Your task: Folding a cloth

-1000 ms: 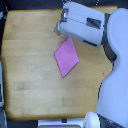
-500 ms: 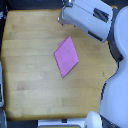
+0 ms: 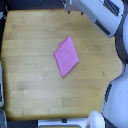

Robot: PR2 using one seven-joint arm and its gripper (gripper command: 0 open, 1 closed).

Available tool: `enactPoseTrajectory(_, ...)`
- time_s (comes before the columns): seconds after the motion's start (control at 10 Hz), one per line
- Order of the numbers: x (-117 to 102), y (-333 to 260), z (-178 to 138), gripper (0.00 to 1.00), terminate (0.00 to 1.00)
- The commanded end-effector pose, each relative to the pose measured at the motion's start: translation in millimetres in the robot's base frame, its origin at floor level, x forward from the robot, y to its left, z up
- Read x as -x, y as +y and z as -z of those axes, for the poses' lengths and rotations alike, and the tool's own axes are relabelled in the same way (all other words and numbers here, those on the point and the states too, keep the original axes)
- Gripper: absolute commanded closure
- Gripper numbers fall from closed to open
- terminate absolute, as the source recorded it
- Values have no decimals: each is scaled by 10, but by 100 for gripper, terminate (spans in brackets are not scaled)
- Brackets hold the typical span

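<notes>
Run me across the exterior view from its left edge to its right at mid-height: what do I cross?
Bare wooden tabletop → pink cloth, lying flat → more bare tabletop → the robot's white and grey body at the view's right edge. The gripper is at the top edge of this picture.

Robot lab — bare wooden tabletop (image 3: 30, 75), white robot arm (image 3: 100, 15)

Even, soft light on the table (image 3: 30, 60); no hard shadows or glare. The picture is coarse and blurred, edges soft throughout
</notes>
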Motion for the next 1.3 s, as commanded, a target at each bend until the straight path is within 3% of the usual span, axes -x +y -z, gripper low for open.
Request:
enactPoseTrajectory(0.0, -42, -956, -283, 0, 0)
enactPoseTrajectory(0.5, 158, -1724, -402, 0, 0)
enactPoseTrajectory(1.2, 468, -2311, -396, 0, 0)
